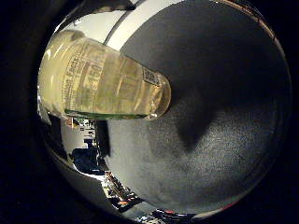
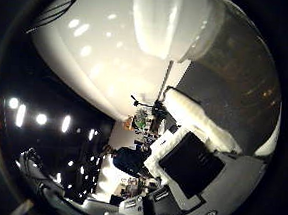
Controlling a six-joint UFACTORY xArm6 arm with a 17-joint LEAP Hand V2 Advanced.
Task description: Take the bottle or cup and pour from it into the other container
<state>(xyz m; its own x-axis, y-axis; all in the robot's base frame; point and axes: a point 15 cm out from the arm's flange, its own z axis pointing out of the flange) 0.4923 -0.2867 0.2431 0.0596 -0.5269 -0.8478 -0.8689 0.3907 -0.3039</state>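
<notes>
Bottle (image 1: 100,81) close against palm, above grey table (image 1: 224,116).
Hand (image 2: 195,161) finger grip cannot be told; a loose hold risks dropping it.

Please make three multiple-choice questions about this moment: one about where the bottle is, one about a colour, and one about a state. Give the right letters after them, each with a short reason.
1. Where is the bottle?
A. close to the palm, above the dark grey surface
B. standing far away on a shelf
C. inside a box

2. What colour is the liquid in the bottle?
A. dark red
B. pale yellow
C. blue

3. How does the bottle lie in the little finger side view?
A. broken in pieces
B. crushed flat
C. whole, with its printed label facing the camera

Answers:
1 A, since the bottle fills much of the view and casts a shadow on the surface behind it.
2 B, since the contents look pale yellow through the clear wall.
3 C, since its shape is intact and the label print shows.

The hand shows in the thumb side view.
</notes>
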